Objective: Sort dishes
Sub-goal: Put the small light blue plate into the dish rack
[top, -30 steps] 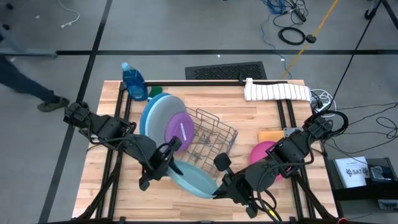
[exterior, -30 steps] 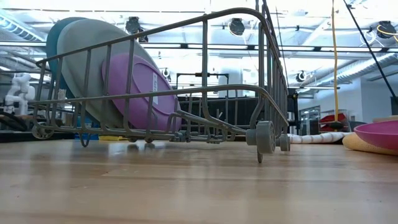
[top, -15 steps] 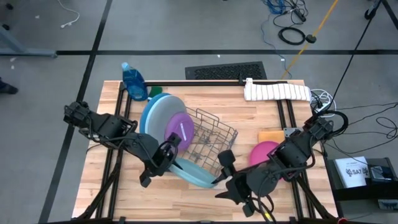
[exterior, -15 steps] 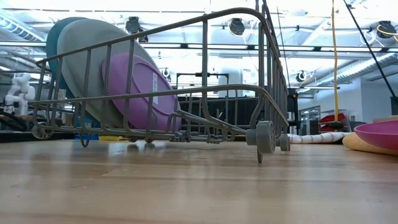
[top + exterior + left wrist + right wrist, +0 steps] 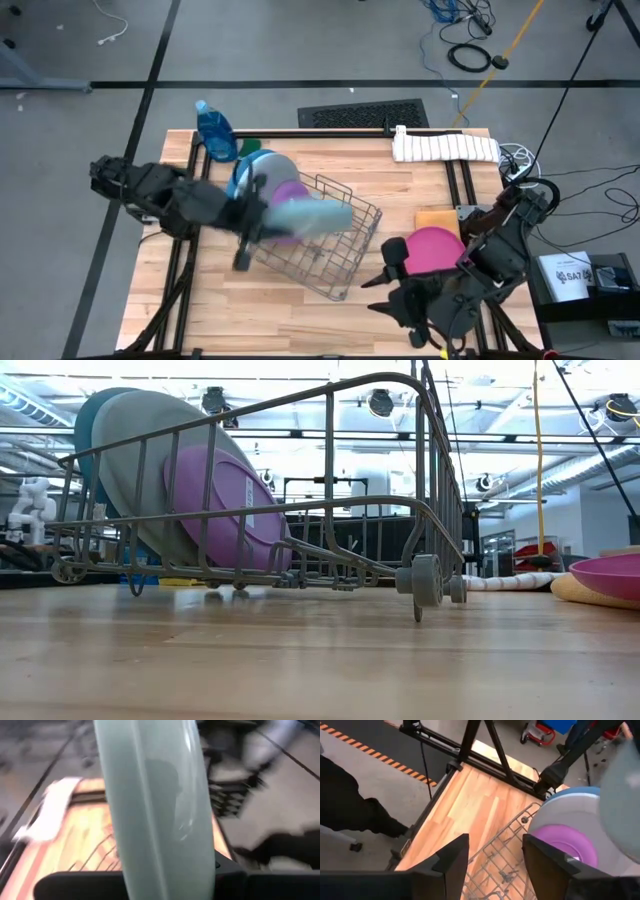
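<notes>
My left gripper (image 5: 263, 217) is shut on a pale blue plate (image 5: 312, 214), which hangs over the wire rack (image 5: 335, 262). The same plate (image 5: 155, 805) fills the left wrist view, seen edge-on. In the rack a blue plate (image 5: 247, 163), a grey plate (image 5: 252, 185) and a purple plate (image 5: 292, 190) stand on edge, leaning toward the table's left. A pink plate (image 5: 436, 247) lies at the table's right. My right gripper (image 5: 391, 266) stands open beside it, near the rack's right corner, with nothing between its fingers (image 5: 451, 861). My left gripper pinches the pale blue plate's rim (image 5: 162, 877) between its two fingers (image 5: 75, 885), one on each face. The fingers come from the table's left, slanting a little downward. The plate is lifted clear above the rack, turned nearly on edge.
A blue bottle (image 5: 214, 132) stands at the far left corner and a white towel (image 5: 445, 147) lies along the far edge. An orange sponge (image 5: 432, 217) lies by the pink plate. Bare wood shows at the near left (image 5: 225, 310).
My right gripper has opened, let go of the pale blue plate and drawn back toward the table's right. My left gripper has lifted the plate from near the rack's front up over the rack, toward the far edge, rolling it from almost flat to nearly on edge.
</notes>
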Available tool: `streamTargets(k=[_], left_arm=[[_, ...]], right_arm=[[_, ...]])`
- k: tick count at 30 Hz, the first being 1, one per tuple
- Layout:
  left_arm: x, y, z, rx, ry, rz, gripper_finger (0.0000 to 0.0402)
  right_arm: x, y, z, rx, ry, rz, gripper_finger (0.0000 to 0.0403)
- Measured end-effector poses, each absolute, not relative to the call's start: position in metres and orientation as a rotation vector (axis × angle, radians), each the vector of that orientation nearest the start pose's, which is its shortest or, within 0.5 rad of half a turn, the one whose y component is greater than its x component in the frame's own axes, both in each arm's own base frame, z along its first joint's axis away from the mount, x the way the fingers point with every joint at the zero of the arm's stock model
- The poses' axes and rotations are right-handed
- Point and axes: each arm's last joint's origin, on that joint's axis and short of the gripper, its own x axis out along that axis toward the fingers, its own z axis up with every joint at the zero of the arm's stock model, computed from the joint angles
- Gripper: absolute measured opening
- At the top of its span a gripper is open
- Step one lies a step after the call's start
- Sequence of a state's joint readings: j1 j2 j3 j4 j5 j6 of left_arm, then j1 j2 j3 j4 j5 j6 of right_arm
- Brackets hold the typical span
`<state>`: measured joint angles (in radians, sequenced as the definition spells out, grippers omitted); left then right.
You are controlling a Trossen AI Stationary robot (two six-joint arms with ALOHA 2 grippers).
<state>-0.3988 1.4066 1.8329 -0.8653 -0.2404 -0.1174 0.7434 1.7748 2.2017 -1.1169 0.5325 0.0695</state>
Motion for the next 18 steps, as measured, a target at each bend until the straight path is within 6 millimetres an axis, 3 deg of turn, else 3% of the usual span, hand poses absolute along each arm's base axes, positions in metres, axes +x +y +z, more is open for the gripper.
streamTargets(k=[9, 18], left_arm=[[0.271, -0.051, 0.451, -0.276, 0.614, 0.163, 0.0031], [0.305, -0.021, 0.405, -0.528, 0.902, 0.291, 0.0031]], right_arm=[[0.259, 0.229, 0.458, -0.377, 0.538, 0.141, 0.0176], [0.262, 0.261, 0.435, -0.46, 0.569, 0.203, 0.0176]])
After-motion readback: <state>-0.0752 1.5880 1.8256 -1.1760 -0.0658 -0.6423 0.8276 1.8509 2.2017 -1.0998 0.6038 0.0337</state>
